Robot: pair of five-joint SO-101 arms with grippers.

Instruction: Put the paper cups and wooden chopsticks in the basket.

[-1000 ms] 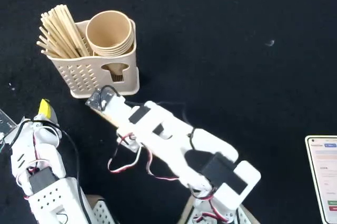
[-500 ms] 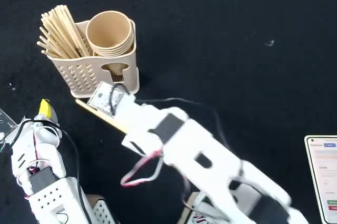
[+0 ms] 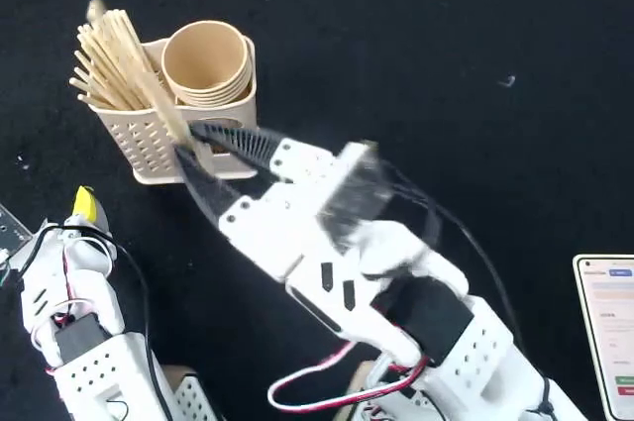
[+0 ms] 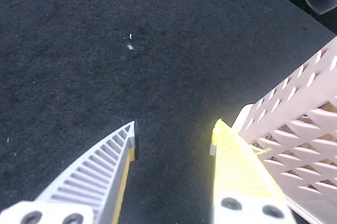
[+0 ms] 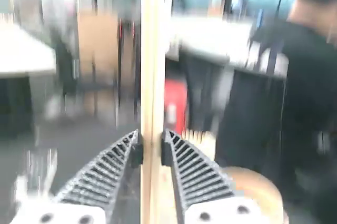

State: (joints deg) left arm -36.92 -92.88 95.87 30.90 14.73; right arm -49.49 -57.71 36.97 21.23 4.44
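A beige slotted basket (image 3: 158,139) stands at the table's far left, holding a bundle of wooden chopsticks (image 3: 109,64) and a stack of paper cups (image 3: 205,62). My right gripper (image 3: 190,144) is at the basket's front wall, shut on a pair of wooden chopsticks (image 3: 178,124) that tilts up over the bundle. In the right wrist view that pair (image 5: 150,66) stands upright between the jaws of the right gripper (image 5: 151,142), with a cup rim (image 5: 253,179) beyond. My left gripper (image 4: 174,129) is open and empty just above the cloth, beside the basket wall (image 4: 300,124).
A black cloth (image 3: 446,94) covers the table. A phone (image 3: 606,327) lies at the right edge. The left arm (image 3: 69,312) sits low at the near left corner, its yellow finger (image 3: 84,205) close to the basket's front.
My right arm has lifted the pair of chopsticks off the cloth in front of the basket and swung it up, tip now over the bundle. The left arm has stayed still.
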